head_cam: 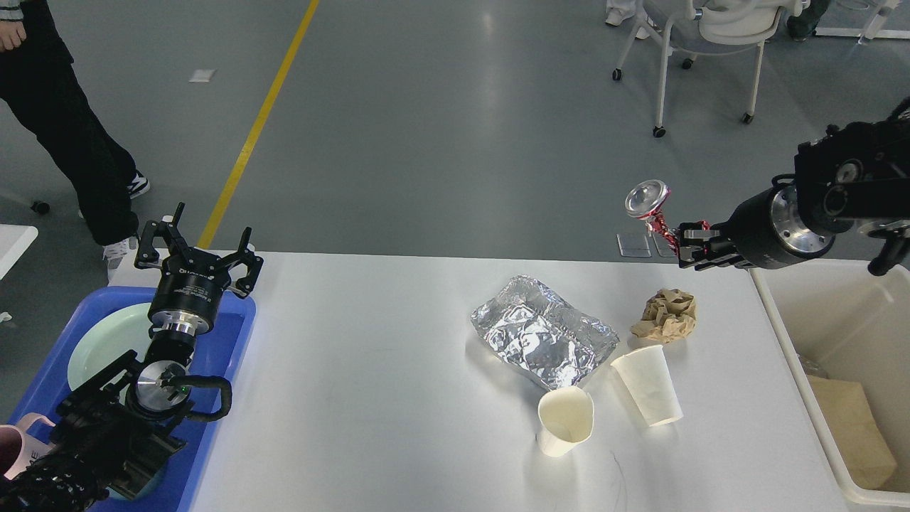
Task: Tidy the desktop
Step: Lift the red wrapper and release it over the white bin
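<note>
The white desktop [370, 355] carries crumpled silver foil [540, 334], a wad of brown paper [667, 315] and two white paper cups, one upright [565, 421] and one lying on its side [648, 385]. High above the desktop's far right part, my right gripper [684, 243] is shut on a crushed red can [650, 206], whose silver top faces me. My left gripper [197, 249] stands open over the far end of the blue tray [231, 341] with nothing between its fingers.
The blue tray at the left holds a pale green plate [103, 345]; a pink mug [18, 448] shows at its near corner. A cream bin [842, 370] with brown cardboard inside stands off the right edge. A person [64, 128] and a wheeled chair [704, 43] are on the floor beyond.
</note>
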Tool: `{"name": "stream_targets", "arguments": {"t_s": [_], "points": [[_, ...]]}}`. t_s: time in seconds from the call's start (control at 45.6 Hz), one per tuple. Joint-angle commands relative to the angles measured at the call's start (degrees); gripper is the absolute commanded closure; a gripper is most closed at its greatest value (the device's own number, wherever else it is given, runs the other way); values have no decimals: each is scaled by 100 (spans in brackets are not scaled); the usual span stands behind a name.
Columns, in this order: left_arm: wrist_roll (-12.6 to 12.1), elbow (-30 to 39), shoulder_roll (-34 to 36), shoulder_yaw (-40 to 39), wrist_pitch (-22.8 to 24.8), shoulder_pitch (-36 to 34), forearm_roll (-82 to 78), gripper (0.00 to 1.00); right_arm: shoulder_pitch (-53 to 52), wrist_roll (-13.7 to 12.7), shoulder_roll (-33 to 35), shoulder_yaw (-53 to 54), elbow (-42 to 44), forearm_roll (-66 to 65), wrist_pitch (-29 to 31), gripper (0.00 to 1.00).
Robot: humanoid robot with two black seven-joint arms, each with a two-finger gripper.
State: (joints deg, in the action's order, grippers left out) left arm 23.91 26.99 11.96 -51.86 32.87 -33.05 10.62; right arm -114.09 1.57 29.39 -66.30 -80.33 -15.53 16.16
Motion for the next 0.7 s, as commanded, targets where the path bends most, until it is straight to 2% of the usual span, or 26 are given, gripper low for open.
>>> {"name": "stream_targets", "arguments": {"t_s": [0.0,0.285,0.504,0.614,0.68], "points": [[0,-1,0,1,0,0,2,3,852,18,321,-24,921,-11,-16,100],[0,-1,0,1,0,0,2,3,3611,54,673,731,3830,6,-95,100],[0,-1,0,1,0,0,2,3,6098,36,524,1663,6712,664,-130,100],[0,-1,0,1,0,0,10,3,6996,18,120,1734,7592,1279,-148,100],[0,-1,0,1,0,0,2,3,7295,-17,5,1734,7804,1544,-358,100]]}}
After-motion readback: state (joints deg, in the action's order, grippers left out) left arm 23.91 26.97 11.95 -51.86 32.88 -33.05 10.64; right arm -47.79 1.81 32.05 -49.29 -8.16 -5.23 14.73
